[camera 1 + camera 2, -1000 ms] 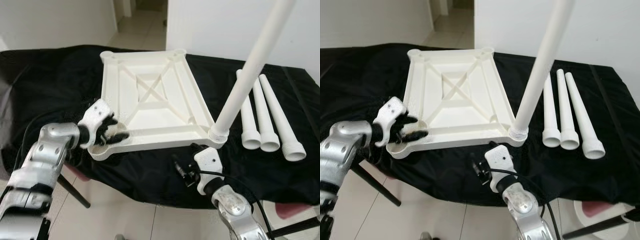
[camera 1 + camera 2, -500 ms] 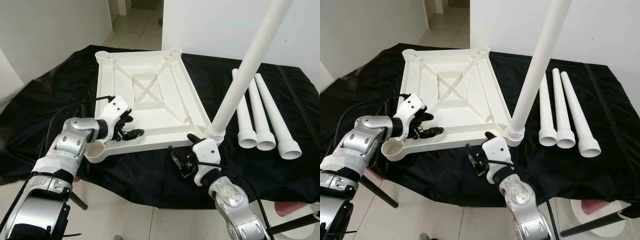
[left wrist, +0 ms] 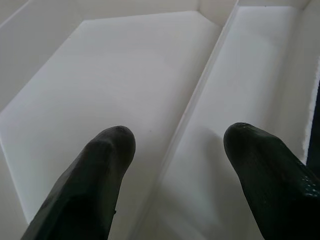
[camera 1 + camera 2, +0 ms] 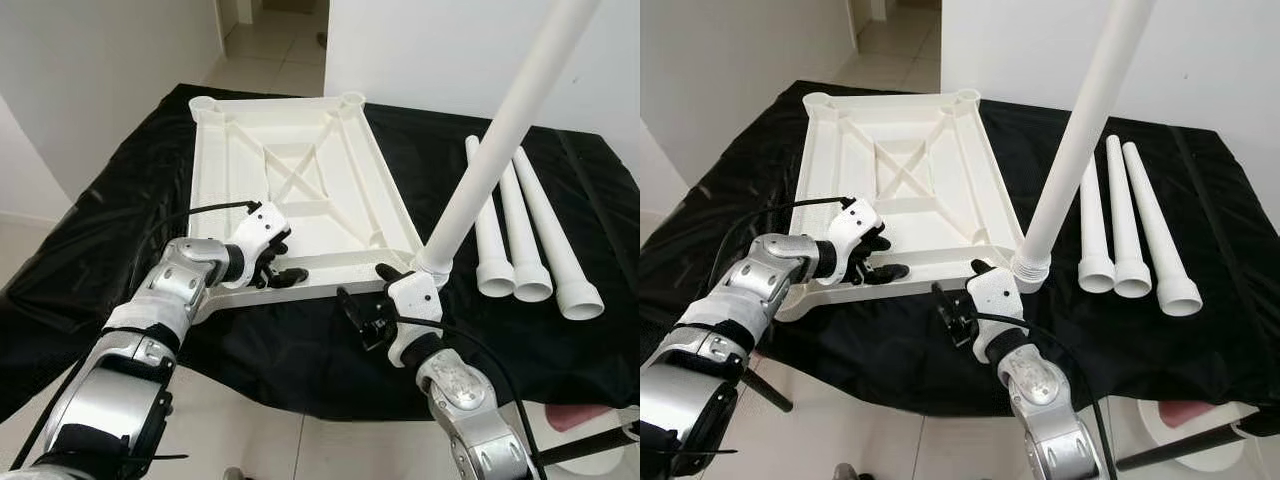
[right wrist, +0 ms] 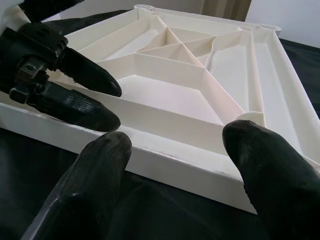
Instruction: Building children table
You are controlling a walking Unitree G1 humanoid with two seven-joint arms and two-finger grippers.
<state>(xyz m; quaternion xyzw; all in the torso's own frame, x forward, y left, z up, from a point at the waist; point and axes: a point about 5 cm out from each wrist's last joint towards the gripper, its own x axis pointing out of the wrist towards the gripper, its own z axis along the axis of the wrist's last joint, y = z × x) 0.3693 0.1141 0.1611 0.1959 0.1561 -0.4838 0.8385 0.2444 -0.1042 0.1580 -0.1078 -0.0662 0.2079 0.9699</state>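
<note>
My left gripper [image 4: 283,262] straddles a rib of the upturned tabletop [image 4: 300,190] on the black cloth, fingers apart. My right gripper [image 4: 362,318] gapes, empty, apparently just off the near edge. A nudge could topple the one fitted leg [image 4: 495,140].

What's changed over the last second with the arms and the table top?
The left gripper has slid along the tabletop's near rim from the left corner toward the middle, fingers open astride a rib. The right gripper, the attached leg and three loose legs stayed put.
</note>
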